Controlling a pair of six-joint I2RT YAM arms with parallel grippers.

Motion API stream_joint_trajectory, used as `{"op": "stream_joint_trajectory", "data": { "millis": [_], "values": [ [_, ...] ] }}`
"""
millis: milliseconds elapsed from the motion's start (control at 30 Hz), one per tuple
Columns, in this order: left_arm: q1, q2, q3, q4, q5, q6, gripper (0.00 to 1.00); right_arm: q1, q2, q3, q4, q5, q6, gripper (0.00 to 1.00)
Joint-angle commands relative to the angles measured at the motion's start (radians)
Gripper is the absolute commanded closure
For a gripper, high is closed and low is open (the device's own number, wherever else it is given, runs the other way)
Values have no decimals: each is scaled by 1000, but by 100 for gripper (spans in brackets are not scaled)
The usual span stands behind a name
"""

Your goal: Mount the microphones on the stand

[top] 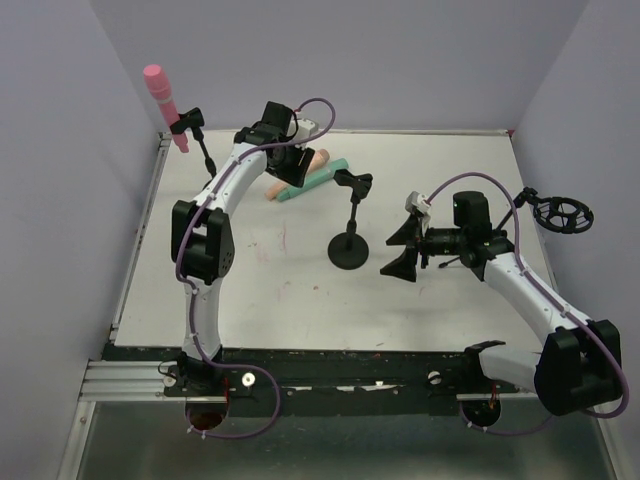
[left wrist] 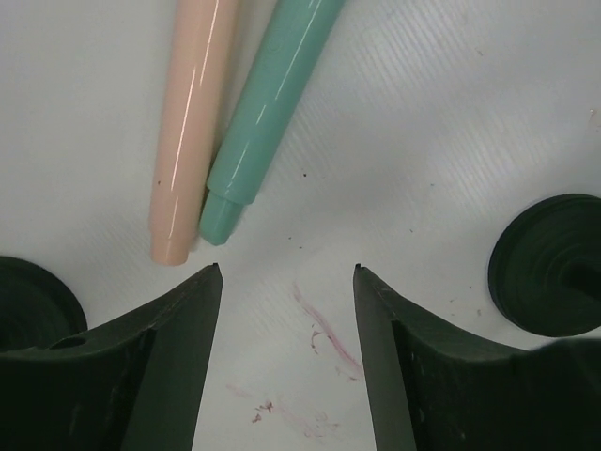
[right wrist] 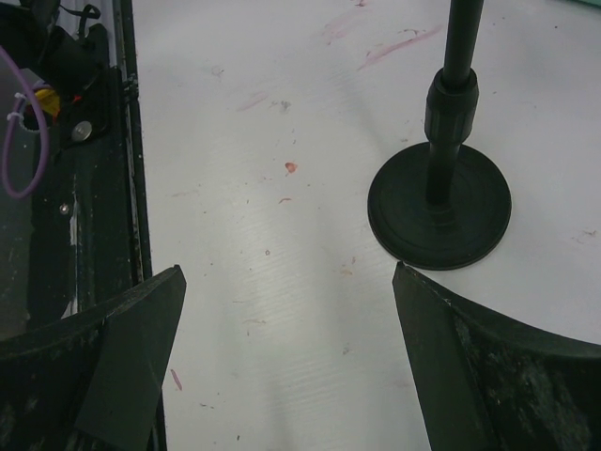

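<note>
The pink microphone stands upright in the clip of the far-left stand. The peach microphone and the mint green one lie side by side on the white table, touching, with their handle ends towards my left gripper. That gripper hovers just short of them, open, with only bare table between its fingers. The middle stand has an empty clip on top. My right gripper is wide open just right of that stand's round base and holds nothing.
A third stand with a ring-shaped mount stands at the right edge. Black round shapes show at both sides of the left wrist view. Purple walls close the table at the back and sides. The black front rail lies to the left in the right wrist view.
</note>
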Motion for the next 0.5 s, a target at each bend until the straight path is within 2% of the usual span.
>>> {"op": "stream_joint_trajectory", "data": {
  "millis": [0,467],
  "values": [
    [2,64,91,-51,141,9,34,-5,11,28,-23,-4,-26,0],
    [-5,184,205,-35,80,-79,30,-8,17,36,-38,-4,-35,0]
  ]
}}
